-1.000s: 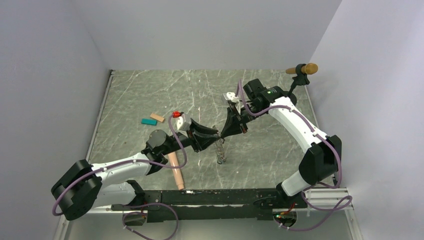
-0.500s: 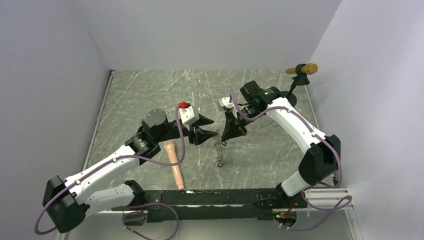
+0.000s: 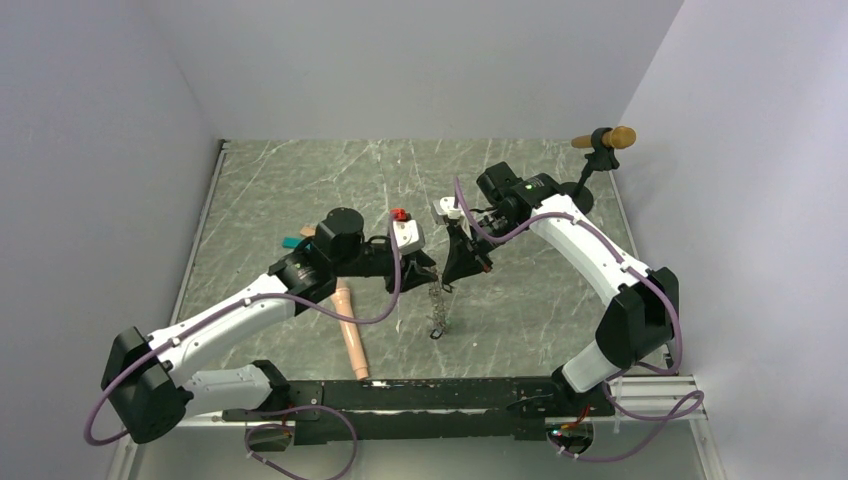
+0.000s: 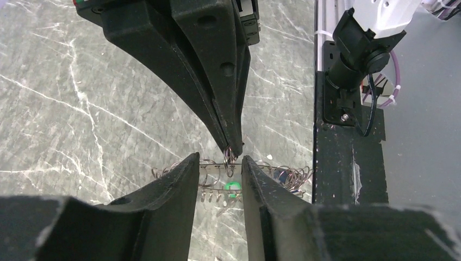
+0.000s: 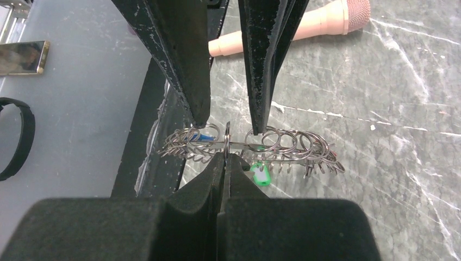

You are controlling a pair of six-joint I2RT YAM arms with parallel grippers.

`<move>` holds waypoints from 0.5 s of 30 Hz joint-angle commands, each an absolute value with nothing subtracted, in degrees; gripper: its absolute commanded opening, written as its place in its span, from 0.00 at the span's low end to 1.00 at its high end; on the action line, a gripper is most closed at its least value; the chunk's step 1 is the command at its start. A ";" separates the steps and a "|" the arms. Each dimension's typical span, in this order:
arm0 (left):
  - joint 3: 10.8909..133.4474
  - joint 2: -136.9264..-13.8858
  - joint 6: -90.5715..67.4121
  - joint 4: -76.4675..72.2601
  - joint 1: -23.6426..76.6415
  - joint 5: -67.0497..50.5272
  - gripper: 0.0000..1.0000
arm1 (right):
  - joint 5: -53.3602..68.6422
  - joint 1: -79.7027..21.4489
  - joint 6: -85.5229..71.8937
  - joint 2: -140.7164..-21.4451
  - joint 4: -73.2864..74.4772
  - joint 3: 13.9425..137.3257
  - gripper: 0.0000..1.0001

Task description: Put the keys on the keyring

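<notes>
The keyring (image 5: 282, 144) is being held over the middle of the table (image 5: 380, 109) by the right gripper (image 5: 225, 159). That gripper's fingers are being pressed together on one upright ring partway along the loop. In the right wrist view the loop is being seen edge-on as a level row of small wire rings running out to either side of the pinch. In the top view it is showing only as a thin streak just below the meeting fingertips, and whether its far end is touching the table cannot be told. The left gripper (image 4: 220, 159) is being presented from the opposite side with its fingers spread. One tip is being kept on each side of the pinched ring, both close against the row of rings, and nothing is being clamped between them. A green key (image 5: 260, 175) is being carried just under the loop, beside the right fingertips. A blue key (image 5: 202, 138) is being glimpsed among the rings at one left fingertip; whether it is threaded cannot be told. The peach cylinder (image 5: 304, 24) is lying on the table near the left arm, and a teal block (image 3: 292, 242) is lying beyond that arm.
</notes>
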State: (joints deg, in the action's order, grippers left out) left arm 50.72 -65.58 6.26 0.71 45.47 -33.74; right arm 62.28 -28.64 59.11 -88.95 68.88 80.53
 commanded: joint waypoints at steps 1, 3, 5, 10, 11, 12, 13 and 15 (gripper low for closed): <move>53.08 -66.59 5.18 -1.97 45.87 -35.96 0.38 | 64.25 -28.70 59.69 -88.55 68.99 82.81 0.00; 53.21 -67.07 4.89 -2.16 45.94 -36.30 0.37 | 64.34 -28.74 59.66 -88.47 68.91 82.88 0.00; 53.30 -67.51 4.71 -2.29 45.98 -36.61 0.36 | 64.41 -28.78 59.67 -88.46 68.98 82.88 0.00; 53.43 -68.56 4.03 -2.53 46.22 -37.24 0.35 | 64.59 -28.73 59.68 -88.43 68.92 82.88 0.00; 53.28 -68.62 3.78 -2.85 46.16 -37.28 0.34 | 64.60 -28.70 59.68 -88.51 68.93 82.86 0.00; 53.17 -68.72 3.59 -3.24 46.18 -37.27 0.33 | 64.62 -28.69 59.68 -88.52 68.94 82.88 0.00; 53.02 -68.84 3.34 -3.66 46.15 -37.15 0.32 | 64.65 -28.72 59.61 -88.56 68.92 82.84 0.00; 52.82 -68.94 2.88 -4.40 46.23 -36.95 0.30 | 64.74 -28.74 59.63 -88.52 68.98 82.78 0.00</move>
